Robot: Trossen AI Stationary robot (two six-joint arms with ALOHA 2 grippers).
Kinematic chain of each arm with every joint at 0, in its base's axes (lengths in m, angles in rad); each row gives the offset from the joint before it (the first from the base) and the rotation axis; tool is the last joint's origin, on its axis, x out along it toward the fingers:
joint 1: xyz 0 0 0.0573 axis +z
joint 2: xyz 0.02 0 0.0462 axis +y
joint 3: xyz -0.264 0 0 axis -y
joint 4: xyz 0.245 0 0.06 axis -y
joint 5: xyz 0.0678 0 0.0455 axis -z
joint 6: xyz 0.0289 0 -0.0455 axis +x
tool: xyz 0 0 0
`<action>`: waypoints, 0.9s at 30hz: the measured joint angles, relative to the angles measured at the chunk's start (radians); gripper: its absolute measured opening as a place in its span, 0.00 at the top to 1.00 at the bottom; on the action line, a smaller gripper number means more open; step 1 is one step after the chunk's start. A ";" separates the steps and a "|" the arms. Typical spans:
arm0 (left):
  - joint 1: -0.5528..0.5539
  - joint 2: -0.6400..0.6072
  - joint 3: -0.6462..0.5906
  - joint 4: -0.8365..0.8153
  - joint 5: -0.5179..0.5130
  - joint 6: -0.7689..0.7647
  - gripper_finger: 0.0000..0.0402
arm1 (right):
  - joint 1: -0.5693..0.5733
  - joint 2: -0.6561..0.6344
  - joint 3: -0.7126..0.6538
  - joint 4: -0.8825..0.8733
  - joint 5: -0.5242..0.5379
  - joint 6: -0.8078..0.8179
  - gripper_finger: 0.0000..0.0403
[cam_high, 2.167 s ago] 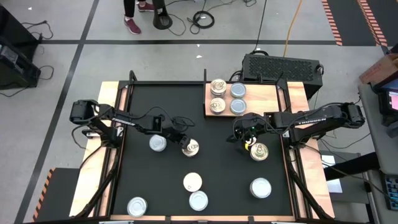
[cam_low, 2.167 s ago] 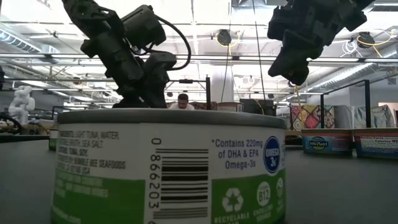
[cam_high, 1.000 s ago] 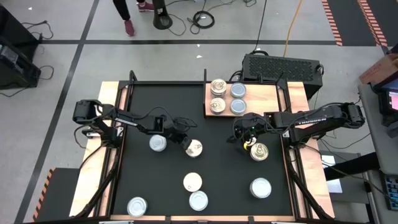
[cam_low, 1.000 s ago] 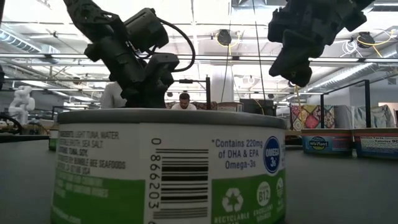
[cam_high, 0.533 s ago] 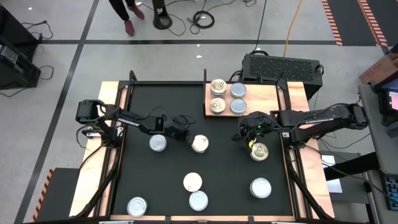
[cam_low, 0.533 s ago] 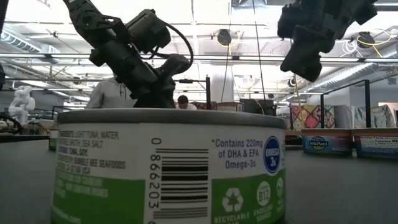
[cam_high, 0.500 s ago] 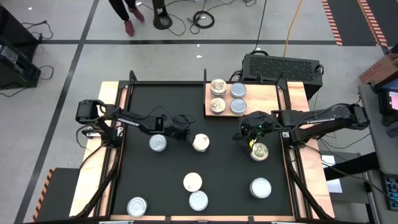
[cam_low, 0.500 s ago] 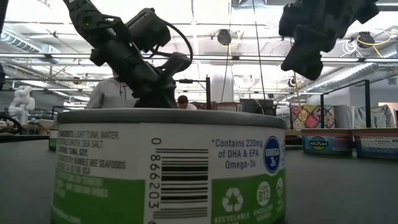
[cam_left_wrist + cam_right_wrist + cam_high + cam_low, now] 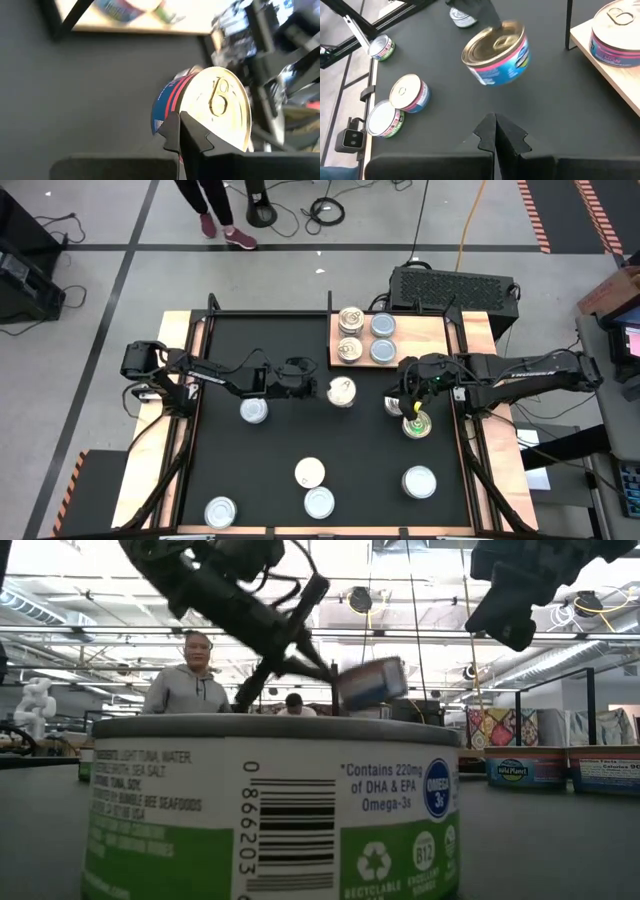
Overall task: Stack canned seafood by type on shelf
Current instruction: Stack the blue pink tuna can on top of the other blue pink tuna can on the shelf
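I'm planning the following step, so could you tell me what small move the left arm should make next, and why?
Probably carry on toward the shelf: the left tool holds a gold-topped can lifted off the table, just short of the board, where five cans already sit.

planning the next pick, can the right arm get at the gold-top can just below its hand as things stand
Probably yes. The right hand is shut and holds nothing, and the gold-top can sits on open black mat right beside it, nothing on top. The left hand is off to the side with its own can.
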 joint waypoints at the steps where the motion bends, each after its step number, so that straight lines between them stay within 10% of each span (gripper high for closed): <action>1: 0.000 0.000 0.018 -0.005 -0.017 0.003 1.00 | 0.000 0.000 0.000 -0.001 0.001 -0.002 1.00; 27: 0.041 -0.107 0.118 -0.388 0.003 0.079 1.00 | 0.000 -0.070 0.000 -0.083 0.022 0.006 1.00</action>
